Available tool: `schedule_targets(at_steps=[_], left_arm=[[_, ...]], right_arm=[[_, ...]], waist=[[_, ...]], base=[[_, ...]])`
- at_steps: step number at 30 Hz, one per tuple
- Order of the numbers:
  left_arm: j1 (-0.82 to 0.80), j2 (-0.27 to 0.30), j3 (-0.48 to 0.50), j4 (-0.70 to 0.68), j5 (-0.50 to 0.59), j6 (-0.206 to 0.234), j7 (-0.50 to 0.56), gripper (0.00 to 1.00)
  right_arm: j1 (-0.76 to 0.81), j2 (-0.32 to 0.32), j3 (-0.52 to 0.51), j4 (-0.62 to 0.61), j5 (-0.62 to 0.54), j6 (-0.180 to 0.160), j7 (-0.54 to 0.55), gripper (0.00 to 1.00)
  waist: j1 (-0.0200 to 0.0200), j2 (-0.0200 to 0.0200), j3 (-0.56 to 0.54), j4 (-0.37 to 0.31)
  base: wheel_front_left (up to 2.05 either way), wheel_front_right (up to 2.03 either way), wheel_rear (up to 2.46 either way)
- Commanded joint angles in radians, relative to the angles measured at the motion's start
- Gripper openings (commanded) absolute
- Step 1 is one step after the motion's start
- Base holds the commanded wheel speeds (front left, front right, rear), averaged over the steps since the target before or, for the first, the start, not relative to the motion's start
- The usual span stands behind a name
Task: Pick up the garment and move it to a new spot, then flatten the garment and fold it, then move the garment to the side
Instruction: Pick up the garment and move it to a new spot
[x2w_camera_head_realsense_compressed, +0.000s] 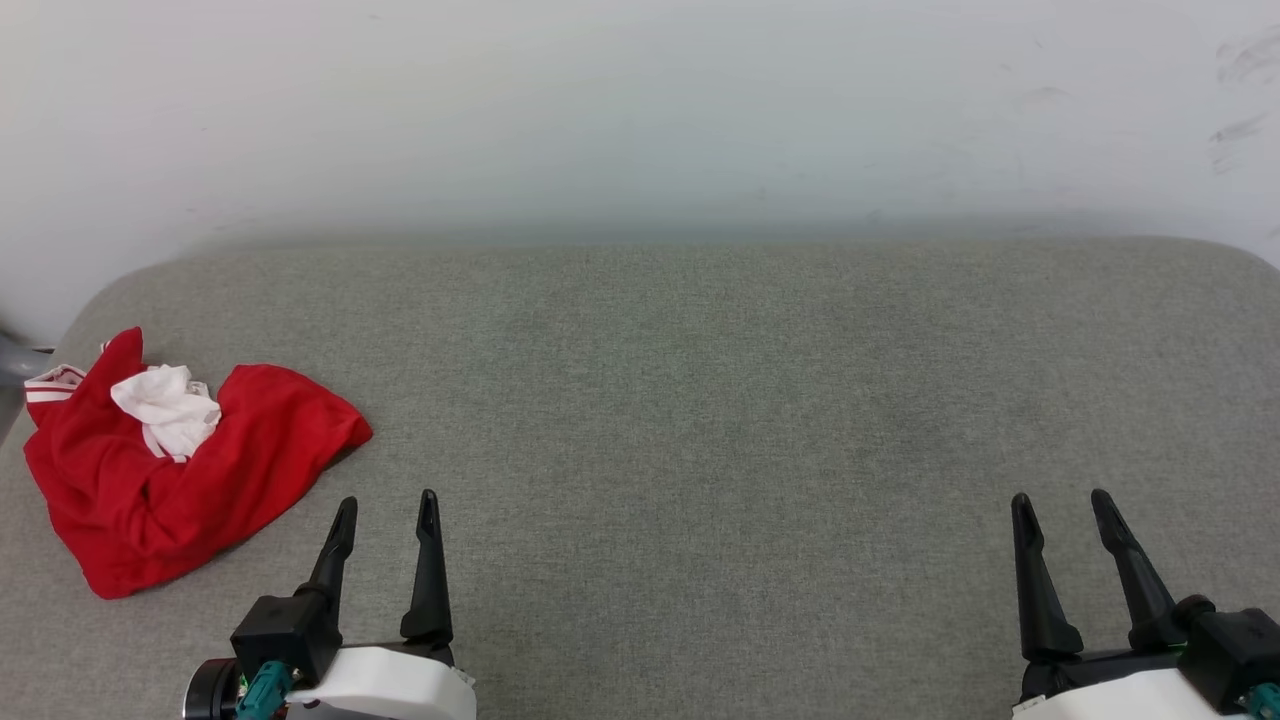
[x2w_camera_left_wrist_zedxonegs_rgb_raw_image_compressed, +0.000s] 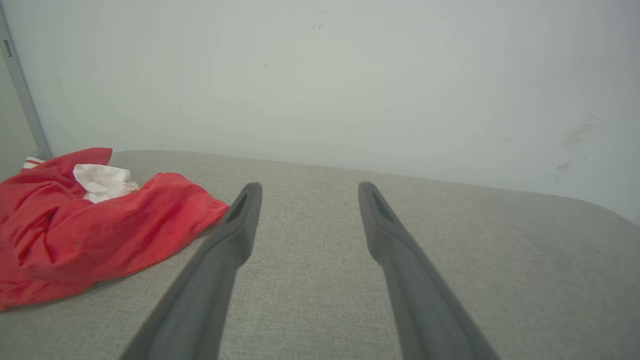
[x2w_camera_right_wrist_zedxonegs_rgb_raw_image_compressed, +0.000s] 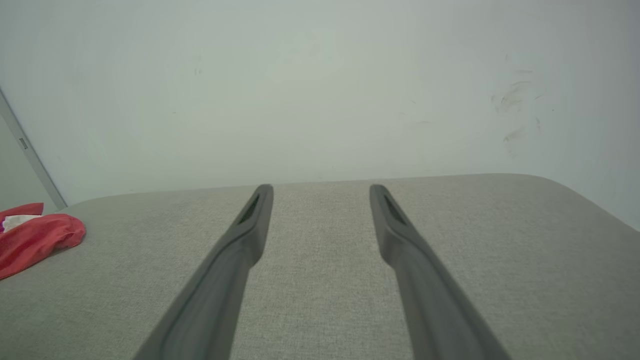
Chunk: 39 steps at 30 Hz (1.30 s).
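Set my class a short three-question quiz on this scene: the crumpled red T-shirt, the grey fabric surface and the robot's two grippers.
1. True or false: the crumpled red soft-fabric T-shirt with white sleeves lies flat and neatly folded on the grey woven fabric surface.
2. Of the left gripper and the right gripper, which is nearer the T-shirt? A) left B) right C) equally near
3. Fill in: both grippers' long dark fingers stand ___ and hold nothing.
Key: 1 false; 2 A; 3 open.
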Motion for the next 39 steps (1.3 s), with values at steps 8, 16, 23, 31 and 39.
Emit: schedule_targets(at_steps=[8,16,23,31,39], left_arm=[[-0.003,-0.001,0.002,0.007,0.008,0.003,-0.003,1.00],[-0.012,-0.001,0.006,0.009,0.019,0.013,-0.003,1.00],[-0.012,-0.001,0.019,0.009,0.023,0.016,-0.003,1.00],[-0.011,-0.001,0.038,0.007,0.029,0.029,-0.003,1.00],[-0.020,-0.001,0.052,0.010,0.029,0.029,-0.003,1.00]], right_arm=[[0.007,0.000,0.004,0.007,0.002,0.000,-0.002,1.00],[0.011,0.000,0.011,0.008,-0.006,0.000,-0.002,1.00],[0.017,0.000,0.024,0.012,-0.016,0.000,-0.002,1.00],[0.005,0.000,0.034,0.018,-0.059,0.000,-0.002,1.00],[0.002,0.000,0.045,0.018,-0.078,0.000,-0.002,1.00]], waist=[[0.0000,0.0000,0.001,0.009],[0.0000,0.0000,0.002,0.053],[0.0000,0.0000,0.003,0.125],[0.0000,0.0000,0.020,0.244],[0.0000,0.0000,0.027,0.362]], base=[[0.00,0.00,0.00],[0.00,0.00,0.00],[0.00,0.00,0.00],[0.00,0.00,0.00],[0.00,0.00,0.00]])
